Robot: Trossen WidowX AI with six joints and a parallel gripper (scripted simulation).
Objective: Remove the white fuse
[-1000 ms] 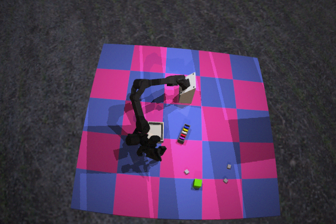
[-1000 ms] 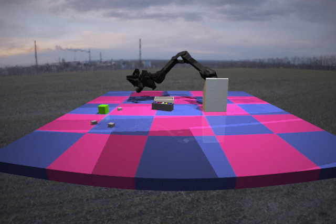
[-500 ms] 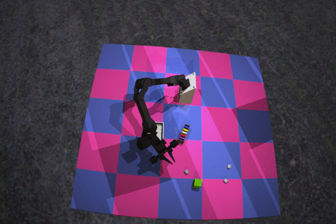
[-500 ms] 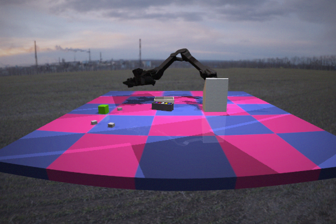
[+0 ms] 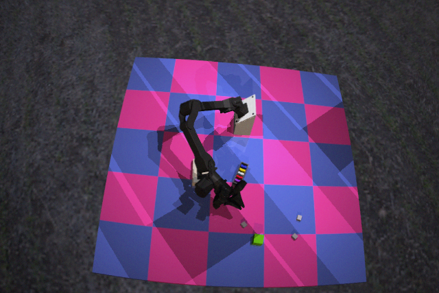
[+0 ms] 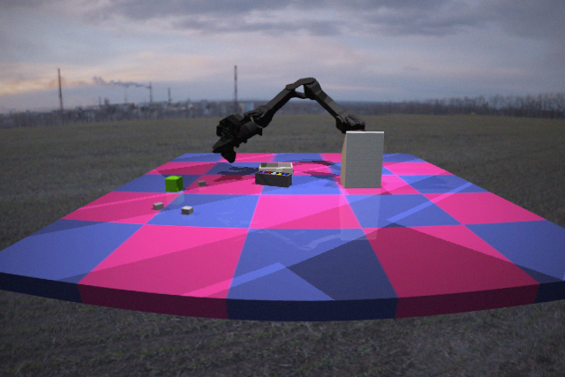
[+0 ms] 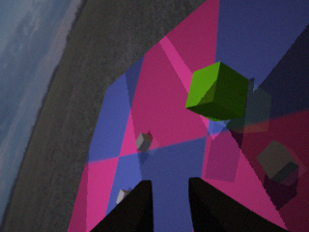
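- Top view: the black fuse block with its row of coloured fuses is my landmark. Its long axis runs roughly from the pale grey pedestal box toward the bright green cube.
- The white fuse sits seated mid-row, with coloured fuses touching or just beside it on both sides.
- The black parallel-jaw gripper is just past the block's green-cube end, so the fuse lies back from it along the row, toward the pedestal.
- The pale shallow tray is on the block's far side from the checkered mat's right edge, mostly hidden under the forearm.
- Exterior view: the gripper hangs well above the block and off its green-cube end, not touching it. The elbow is high and the wrist is pitched down and outward.
- The tray is just behind the block. The white fuse is too small to pick out here.
- Wrist view: the camera looks away from the block, and neither block nor fuse is in frame. I only see the green cube and the small grey cubes.
- The gripper is set to a narrow gap with bare mat showing through; it holds nothing.
- My read: the wrist needs to swing back over the row and point straight down, with the fingers straddling only the white fuse.
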